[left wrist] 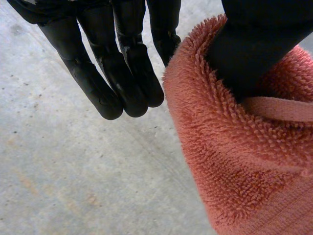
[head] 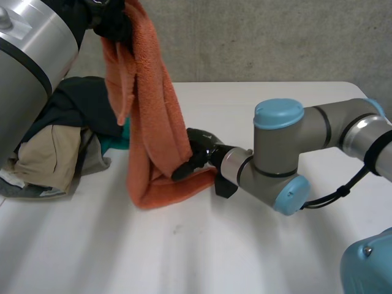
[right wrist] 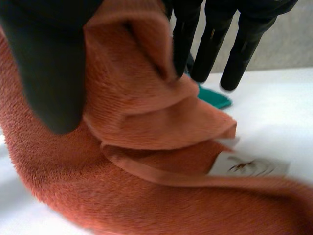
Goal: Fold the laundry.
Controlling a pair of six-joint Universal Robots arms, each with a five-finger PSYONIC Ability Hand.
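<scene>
**Now an Orange Towel Is Held Up by Two Hands**

Most of the space is taken up by the white tabletop (head: 214, 257). It is bare in the middle, likely so that cloth can be spread flat there. At its left side a pile of clothes (head: 61, 141) is heaped, with dark and tan things mixed up. A teal cloth (head: 113, 145) is tucked at the edge of the pile. These things are probably meant to be folded later.

Beside the pile, the orange towel (head: 153, 122) is held up. It is hung from high up near the left arm (head: 30, 55) down to the tabletop, where its bottom end is bent into a loop and rests. It is probably held tall like this so that it can fall open and its edges can be found.

The top of the towel is grasped by the left hand (head: 114, 21). The cloth seems to be pinched by the thumb against the nearest finger, while the other fingers are straight and off the cloth.

The low part is grasped by the right hand (head: 199, 151), just above the tabletop. A fold lies between the thumb on one side and the fingers on the other. This low grip is probably meant for finding a corner.

Near that hand a small white label (right wrist: 249, 166) is sewn to the hem, so an edge may be close by. No fold is made yet.
</scene>
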